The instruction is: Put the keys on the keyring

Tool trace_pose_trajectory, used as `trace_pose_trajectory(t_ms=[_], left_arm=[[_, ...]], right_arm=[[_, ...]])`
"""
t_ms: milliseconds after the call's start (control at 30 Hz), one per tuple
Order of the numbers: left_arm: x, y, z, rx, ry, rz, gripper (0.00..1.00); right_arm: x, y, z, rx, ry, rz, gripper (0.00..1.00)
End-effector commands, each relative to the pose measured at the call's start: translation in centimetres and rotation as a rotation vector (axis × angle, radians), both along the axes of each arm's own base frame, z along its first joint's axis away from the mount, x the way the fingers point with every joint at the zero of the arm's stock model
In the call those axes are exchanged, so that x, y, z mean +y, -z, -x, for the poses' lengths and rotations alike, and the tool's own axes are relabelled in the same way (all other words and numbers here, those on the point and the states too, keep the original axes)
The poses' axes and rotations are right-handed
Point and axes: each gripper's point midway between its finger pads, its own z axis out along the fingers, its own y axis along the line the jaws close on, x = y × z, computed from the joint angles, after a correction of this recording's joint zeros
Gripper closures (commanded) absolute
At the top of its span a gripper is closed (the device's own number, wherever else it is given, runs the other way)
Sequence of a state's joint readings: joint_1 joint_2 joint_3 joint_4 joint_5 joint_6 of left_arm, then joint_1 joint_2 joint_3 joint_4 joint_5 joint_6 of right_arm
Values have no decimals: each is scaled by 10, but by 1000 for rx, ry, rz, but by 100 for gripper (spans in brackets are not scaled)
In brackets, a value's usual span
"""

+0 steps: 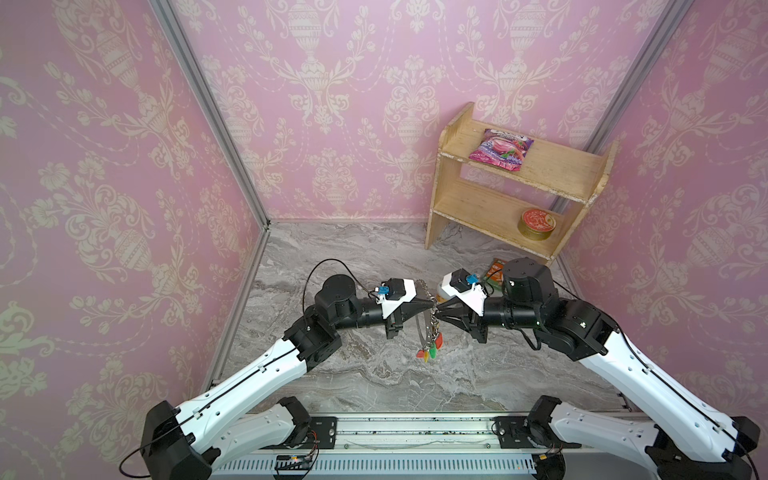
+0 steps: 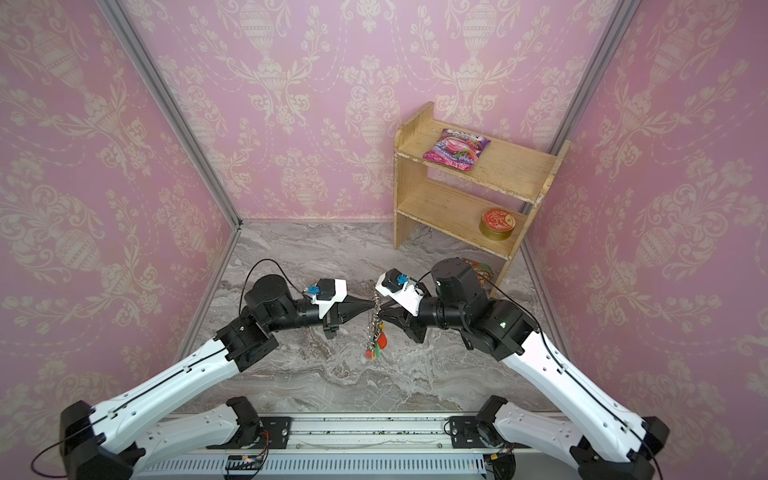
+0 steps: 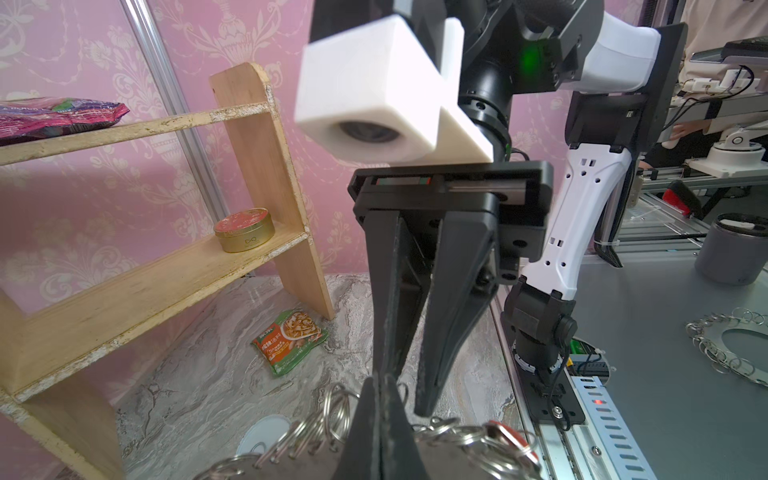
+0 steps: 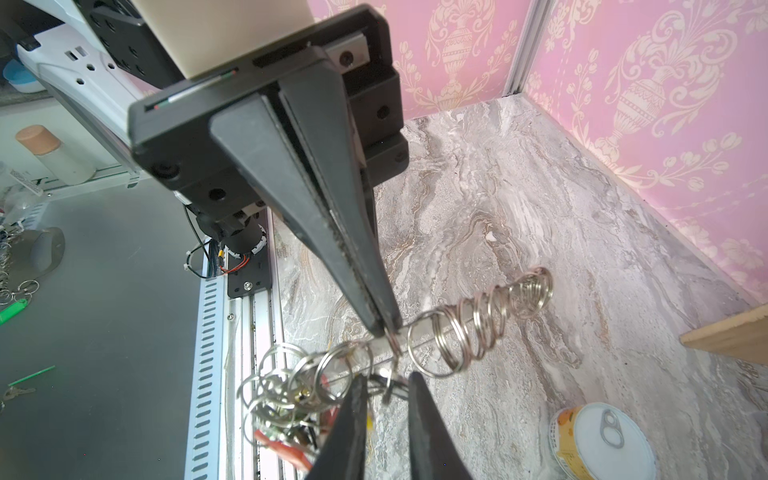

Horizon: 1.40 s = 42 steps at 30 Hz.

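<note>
The keyring [image 1: 429, 328] hangs above the marble floor, a flat silvery loop strung with small rings [image 4: 465, 328] and coloured tags [image 1: 430, 353] at its lower end. My left gripper [image 1: 432, 306] [image 3: 380, 378] is shut on the loop's flat edge [image 3: 291, 461]. My right gripper [image 1: 440, 314] [image 4: 386, 380] faces it from the other side. Its jaws stand a narrow gap apart, astride the loop just below the left gripper's tips [image 4: 386, 328]. A small ring and a dark sliver sit between the right fingertips [image 4: 415, 386]. I cannot make out the keys in the cluster of rings.
A wooden shelf [image 1: 511, 195] at the back right holds a pink snack bag [image 1: 500, 149] and a round tin [image 1: 536, 224]. A green packet [image 3: 291, 340] and a pull-tab can [image 4: 602, 440] lie on the floor near the right arm. Pink walls enclose three sides.
</note>
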State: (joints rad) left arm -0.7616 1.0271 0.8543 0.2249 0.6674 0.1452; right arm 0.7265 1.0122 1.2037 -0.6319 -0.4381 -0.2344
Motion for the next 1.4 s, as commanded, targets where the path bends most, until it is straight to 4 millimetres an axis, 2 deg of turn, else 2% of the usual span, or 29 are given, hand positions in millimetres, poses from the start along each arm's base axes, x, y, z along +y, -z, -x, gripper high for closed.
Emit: trace_pose_trajectory(t_ms=[0, 200, 400, 467, 700, 1033, 1067, 1233, 1367], left_arm=[[5, -19, 5, -40, 12, 62, 100], [5, -24, 5, -44, 12, 83, 100], [11, -33, 0, -70, -29, 154, 100], [12, -36, -2, -81, -40, 182, 100], [13, -43, -7, -103, -60, 249, 100], [13, -52, -11, -109, -58, 312, 100], [12, -39, -12, -89, -59, 296, 100], [10, -36, -12, -79, -50, 303, 100], [12, -35, -11, -88, -56, 301, 100]], right_arm=[[1, -6, 2, -2, -9, -32, 88], [1, -6, 2, -3, -11, -32, 100], [4, -9, 9, 11, -41, -61, 100], [6, 3, 11, 43, -51, -62, 100], [16, 7, 19, 79, -89, -103, 100], [35, -1, 25, 79, -149, -186, 100], [37, -2, 26, 76, -154, -194, 100], [44, -9, 30, 65, -179, -233, 100], [42, -7, 31, 68, -168, -219, 100]])
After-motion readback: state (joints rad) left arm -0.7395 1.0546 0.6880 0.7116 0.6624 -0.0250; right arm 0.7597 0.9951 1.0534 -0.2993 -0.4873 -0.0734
